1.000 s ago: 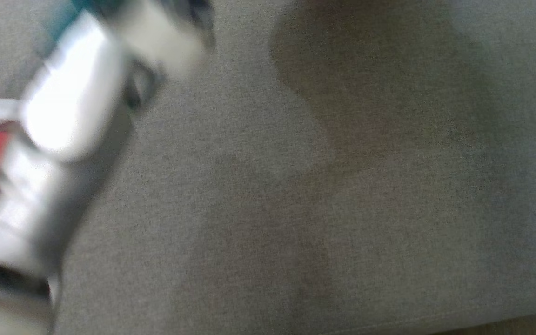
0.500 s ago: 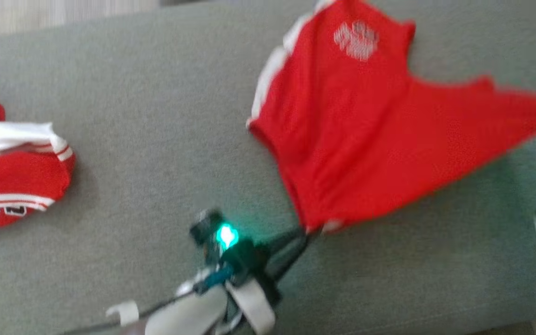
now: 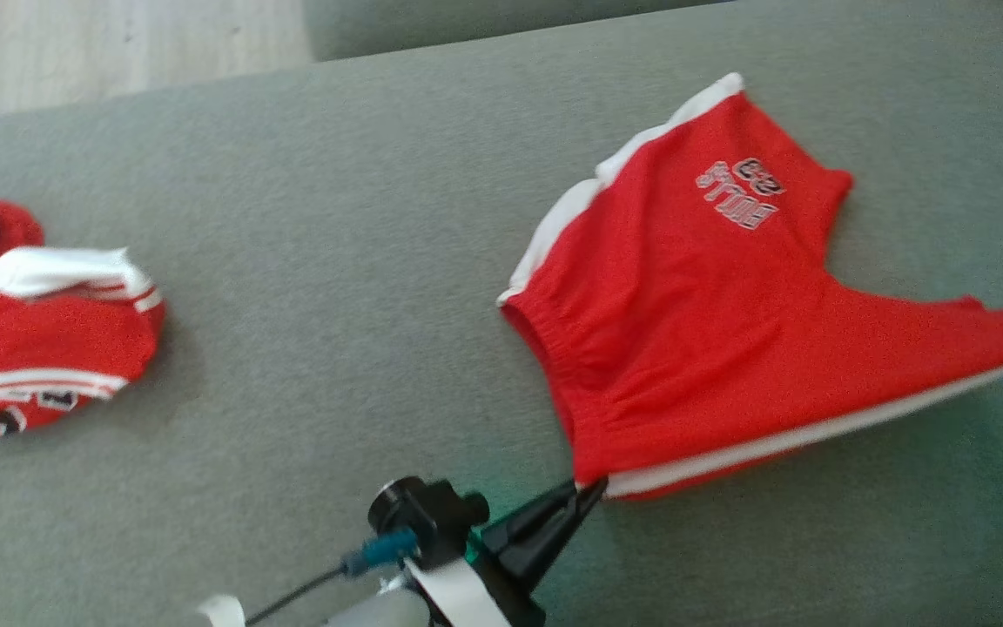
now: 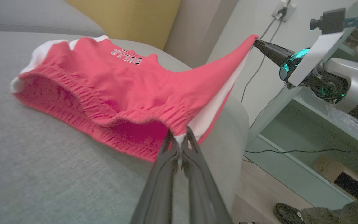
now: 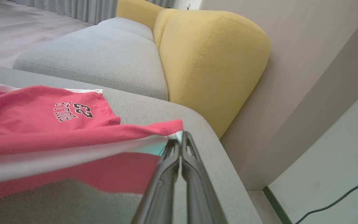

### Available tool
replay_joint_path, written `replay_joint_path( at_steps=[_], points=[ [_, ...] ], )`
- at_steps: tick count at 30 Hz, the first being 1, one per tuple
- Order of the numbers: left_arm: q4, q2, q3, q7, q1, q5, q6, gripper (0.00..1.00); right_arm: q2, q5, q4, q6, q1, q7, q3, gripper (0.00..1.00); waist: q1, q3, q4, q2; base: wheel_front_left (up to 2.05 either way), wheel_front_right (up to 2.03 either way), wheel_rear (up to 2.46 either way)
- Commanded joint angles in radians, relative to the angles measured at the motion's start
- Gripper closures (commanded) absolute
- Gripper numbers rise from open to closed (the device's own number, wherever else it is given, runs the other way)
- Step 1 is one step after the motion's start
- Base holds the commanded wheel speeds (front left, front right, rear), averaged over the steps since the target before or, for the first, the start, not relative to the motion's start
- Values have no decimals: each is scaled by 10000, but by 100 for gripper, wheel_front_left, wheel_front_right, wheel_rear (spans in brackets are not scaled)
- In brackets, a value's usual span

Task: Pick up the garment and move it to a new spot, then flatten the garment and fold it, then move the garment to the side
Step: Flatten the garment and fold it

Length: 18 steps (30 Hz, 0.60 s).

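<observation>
Head view has the red shorts [image 3: 710, 331] spread over the right part of the grey sofa seat [image 3: 336, 261]. The printed leg lies flat toward the far side, and the near edge with its white stripe is raised off the fabric. The left gripper [image 3: 593, 489] is clamped on the waistband corner at the near left of the shorts, and in the left wrist view its 2 fingers meet tight on the elastic. The right gripper [image 5: 180, 137] is likewise pinched on the hem corner near the seat's right end, so the striped side hangs taut between the 2 arms. A second red garment [image 3: 40, 348] lies bunched at the left end of the seat, well apart.

I judge this to be the flattening step at the new spot, with the cloth stretched but not yet laid down. The next move calls for lowering both corners together onto the seat, holding the tension so the waistband does not pucker, then letting go before any fold
</observation>
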Motion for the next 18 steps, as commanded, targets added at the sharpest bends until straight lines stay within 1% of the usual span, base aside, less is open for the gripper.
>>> replay_joint_path(
  at_steps=[1, 3, 6, 7, 11, 14, 18],
  points=[
    [-326, -8, 299, -24, -621, -465, 16, 100, -689, 46, -235, 65, -654, 255, 132, 100, 1, 250, 387, -1, 0, 0, 0],
    [-365, -159, 330, -24, -1006, -862, 16, 100, -1042, -68, -6, 65, -1173, 541, 310, 100, 1, 444, 651, -1, 0, 0, 0],
    [-382, -423, 365, -24, -1587, -1466, 16, 100, -1398, -47, 492, 65, -2198, 946, 627, 100, 1, 741, 1046, -1, 0, 0, 0],
    [-382, -423, 365, -24, -1587, -1466, 16, 100, -1398, -47, 492, 65, -2198, 946, 627, 100, 1, 741, 1046, -1, 0, 0, 0],
    [-268, -758, 553, -24, -2214, -2089, 16, 100, -1781, -140, 1394, 65, -3657, 1359, 1217, 100, 1, 1060, 1485, -1, 0, 0, 0],
    [-110, -944, 600, -24, -2616, -2447, 16, 100, -1906, -25, 2432, 65, -4740, 1385, 1673, 100, 1, 1299, 1781, -1, 0, 0, 0],
    [97, -1160, 607, -24, -2997, -2771, 16, 100, -1915, 74, 3667, 65, -5878, 1351, 2248, 100, 1, 1578, 2142, -1, 0, 0, 0]
  ],
)
